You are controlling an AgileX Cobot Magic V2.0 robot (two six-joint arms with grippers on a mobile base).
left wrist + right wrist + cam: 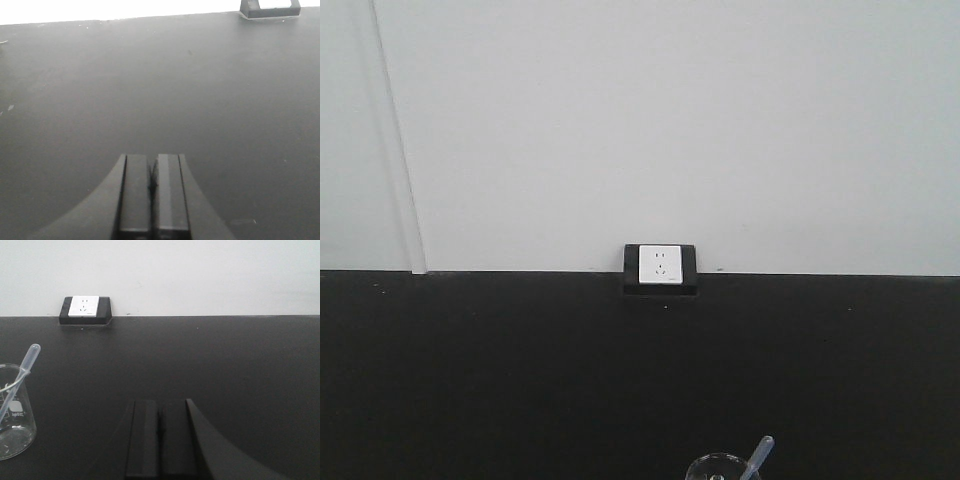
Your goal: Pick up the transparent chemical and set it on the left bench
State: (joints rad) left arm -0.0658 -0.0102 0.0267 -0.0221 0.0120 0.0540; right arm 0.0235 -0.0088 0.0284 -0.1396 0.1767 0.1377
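Note:
The transparent chemical (12,410) is a small clear glass beaker with a colourless pipette leaning out of it. It stands on a black worktop at the left edge of the right wrist view. Its rim and pipette tip (725,465) also peek in at the bottom of the front view. My right gripper (160,402) is shut and empty, hovering to the right of the beaker, apart from it. My left gripper (152,157) is shut on nothing over bare black worktop. The left bench is out of view.
A white wall socket in a black frame (661,266) sits where the black worktop (470,370) meets the white wall; it also shows in the right wrist view (84,309) and at the top right of the left wrist view (270,7).

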